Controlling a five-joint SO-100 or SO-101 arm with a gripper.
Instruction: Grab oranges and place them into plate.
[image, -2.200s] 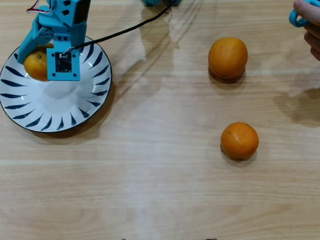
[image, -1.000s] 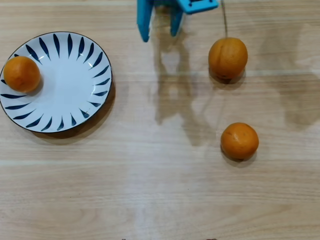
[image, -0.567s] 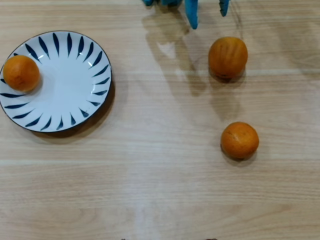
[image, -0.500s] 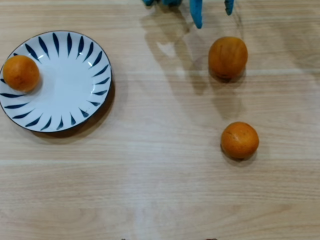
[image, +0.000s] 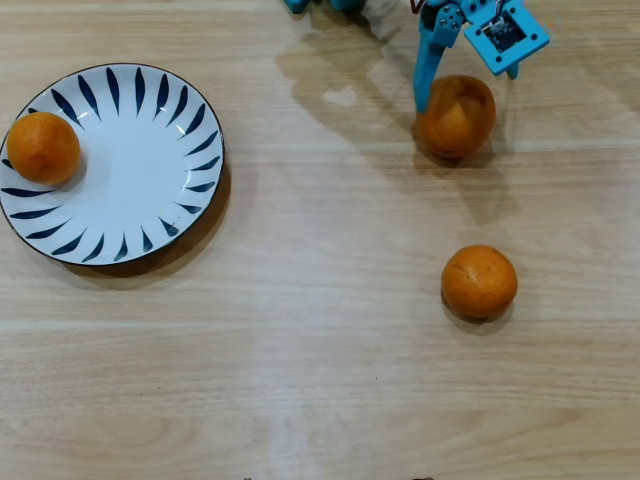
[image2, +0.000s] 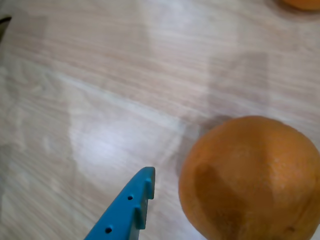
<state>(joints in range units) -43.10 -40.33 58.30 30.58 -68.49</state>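
Note:
The white plate with dark blue rim strokes lies at the left in the overhead view, and one orange rests on its left edge. Two more oranges lie on the wooden table at the right: an upper one and a lower one. My blue gripper is open and straddles the upper orange from the top edge, one finger on each side. In the wrist view this orange fills the lower right, with one blue finger just left of it and apart from it. The lower orange peeks in at the top right.
Bare light wooden tabletop stretches between the plate and the two oranges and across the whole front. The arm's base parts show at the top edge.
The gripper left one orange on the plate, swung right along the top edge, and has now come down open around the upper right orange.

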